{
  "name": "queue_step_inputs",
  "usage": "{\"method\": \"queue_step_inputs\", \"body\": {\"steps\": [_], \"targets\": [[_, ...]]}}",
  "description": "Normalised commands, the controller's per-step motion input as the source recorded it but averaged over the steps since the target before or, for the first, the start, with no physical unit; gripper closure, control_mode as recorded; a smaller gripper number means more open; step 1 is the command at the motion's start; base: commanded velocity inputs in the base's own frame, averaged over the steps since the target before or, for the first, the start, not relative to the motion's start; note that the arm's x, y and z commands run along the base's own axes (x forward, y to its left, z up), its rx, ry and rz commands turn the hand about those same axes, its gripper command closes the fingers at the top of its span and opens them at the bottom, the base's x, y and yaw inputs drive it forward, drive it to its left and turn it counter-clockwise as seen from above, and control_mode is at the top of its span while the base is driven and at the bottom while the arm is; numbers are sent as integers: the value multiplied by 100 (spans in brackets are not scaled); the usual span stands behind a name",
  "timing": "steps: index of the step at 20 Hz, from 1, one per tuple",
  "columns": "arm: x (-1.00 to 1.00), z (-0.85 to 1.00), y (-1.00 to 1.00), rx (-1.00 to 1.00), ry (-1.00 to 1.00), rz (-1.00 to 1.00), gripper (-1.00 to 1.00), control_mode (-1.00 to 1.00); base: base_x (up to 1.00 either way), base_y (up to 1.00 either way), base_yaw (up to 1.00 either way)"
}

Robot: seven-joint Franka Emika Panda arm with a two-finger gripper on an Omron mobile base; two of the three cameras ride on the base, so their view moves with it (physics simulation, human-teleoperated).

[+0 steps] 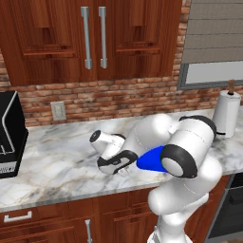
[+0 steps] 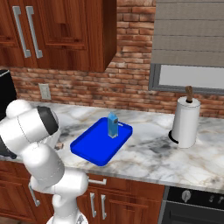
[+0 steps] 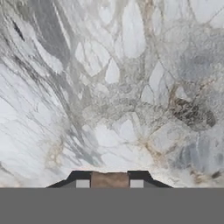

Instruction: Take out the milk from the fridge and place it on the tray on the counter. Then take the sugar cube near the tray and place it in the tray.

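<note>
On the blue tray point(image 2: 94, 151), the milk point(image 2: 113, 125) stands upright, long axis vertical, gable up. Just left of it on the worktop point(image 3: 131, 87), the gripper point(image 3: 109, 180) is clamped on the sugar cube point(image 3: 109, 179).

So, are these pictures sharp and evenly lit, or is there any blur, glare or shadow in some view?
Left base view: even light, no glare, the arm hides most of the blue tray. Right base view: crisp, the milk and paper-towel roll throw only faint shadows. Hand view: the marble counter looks soft and smeared up close; the sugar cube sits between the end effector fingertips.
</note>
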Motion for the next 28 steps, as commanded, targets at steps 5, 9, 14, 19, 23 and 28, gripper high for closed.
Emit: {"method": "queue_step_inputs", "body": {"steps": [5, 9, 14, 19, 23, 28], "targets": [[-66, 56, -2, 0, -2, 7, 100, -100, 0, 0, 0], [-55, 73, -16, -5, 0, 13, 100, -100, 0, 0, 0], [-29, 47, -51, -18, 0, 15, 100, -100, 0, 0, 0], [-11, 53, -60, -14, 7, 17, 100, -100, 0, 0, 0], [-11, 60, -37, -19, 6, 15, 100, -100, 0, 0, 0], [0, 32, -54, -5, 12, 13, 100, -100, 0, 0, 0]]}}
